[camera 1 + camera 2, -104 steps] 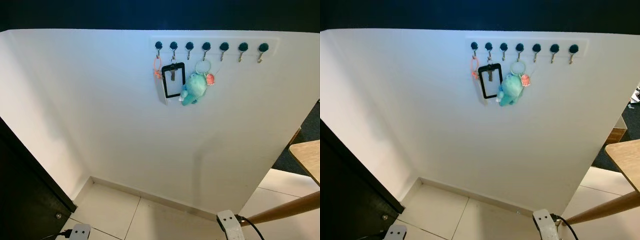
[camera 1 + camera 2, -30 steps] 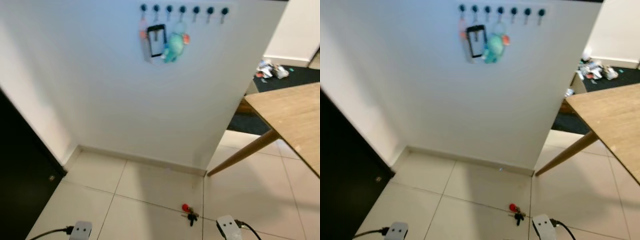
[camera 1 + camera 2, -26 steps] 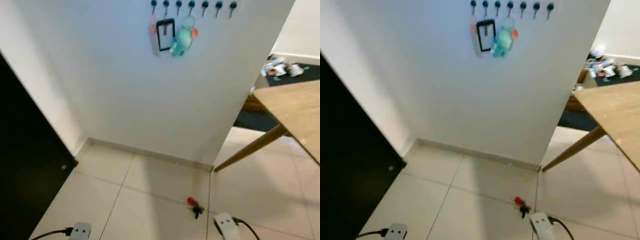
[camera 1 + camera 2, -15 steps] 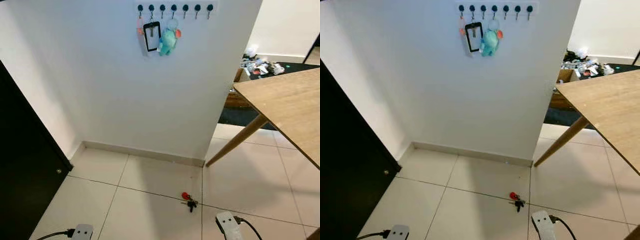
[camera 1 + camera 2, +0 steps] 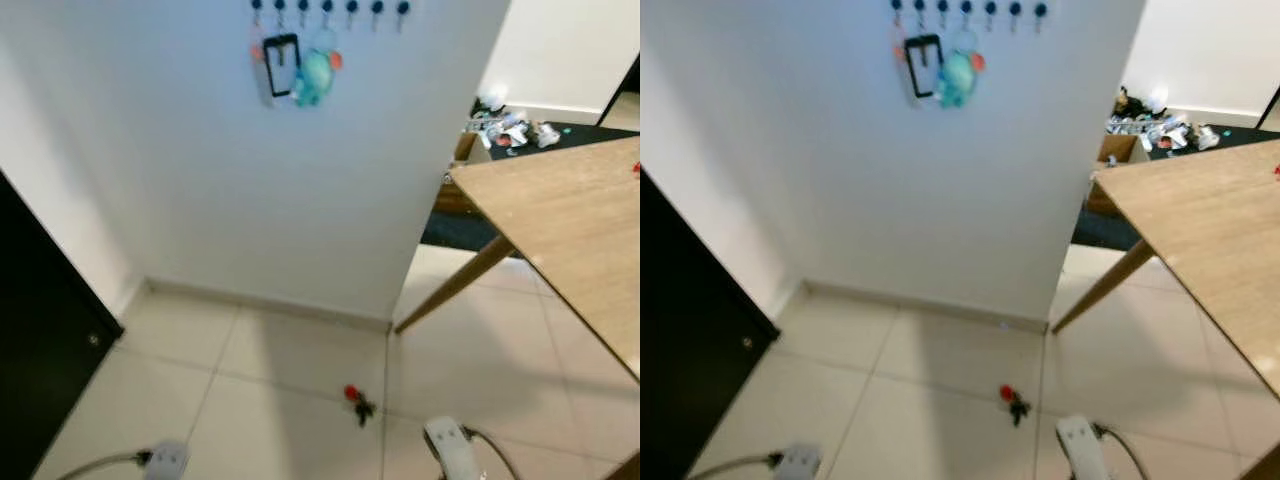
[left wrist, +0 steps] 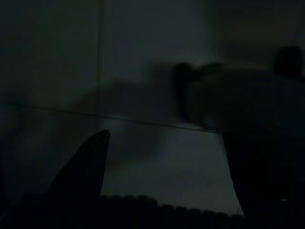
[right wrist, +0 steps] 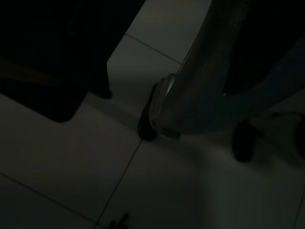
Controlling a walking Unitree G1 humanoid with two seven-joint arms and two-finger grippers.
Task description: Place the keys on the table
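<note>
Head stereo pair: high up, facing forward and down at a white wall (image 5: 300,200) with a row of dark hooks (image 5: 325,9) at 12 o'clock, beige tiled floor (image 5: 270,400) at 6, light wooden table (image 5: 570,230) at 3. Both eyes sharing the same scene, slightly offset sideways. Left wrist view: very dark, close to tiled floor (image 6: 143,157). Right wrist view: dim, low over pale floor tiles (image 7: 71,157), near a curved metal leg (image 7: 190,86).

We see a white wall (image 5: 300,200) with a hook rail (image 5: 328,8) at the top; a black card holder (image 5: 281,65) and a teal plush (image 5: 314,76) hang from it; a dark door (image 5: 40,330) stands at left; clutter (image 5: 510,128) lies on a dark mat beyond; the floor (image 5: 260,400) is pale tile.
</note>
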